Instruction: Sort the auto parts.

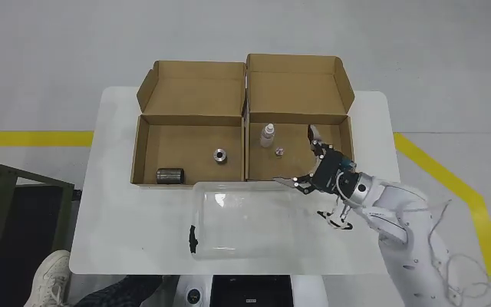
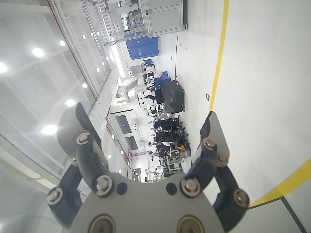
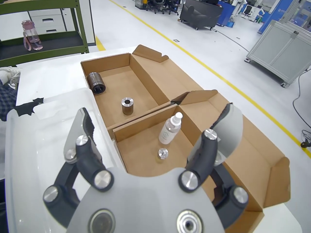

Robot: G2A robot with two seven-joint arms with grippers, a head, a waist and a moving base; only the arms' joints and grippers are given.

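The right end effector (image 3: 156,112) hangs spread wide with nothing in it, over the near edge of the nearer box (image 3: 141,141). Just ahead of it and below, framed between its fingers, stand a small metal cap (image 3: 162,153) and, just past that, a spray bottle (image 3: 168,129), close together but apart. Farther out, in the farther box (image 3: 143,90), a steel bushing (image 3: 127,105) stands on end and a dark cylinder (image 3: 96,82) lies on its side in the corner. A clear tub (image 3: 48,117) sits on the bench (image 3: 48,73) right beside one finger. The metal pieces look dense, rigid and smooth, so pinch squarely across the round sides; the cap is low and calls for fingers almost at the cardboard floor. The bottle is probably light and tippy, best taken around its body. The left end effector (image 2: 145,109) is also spread and empty, aimed at the room.
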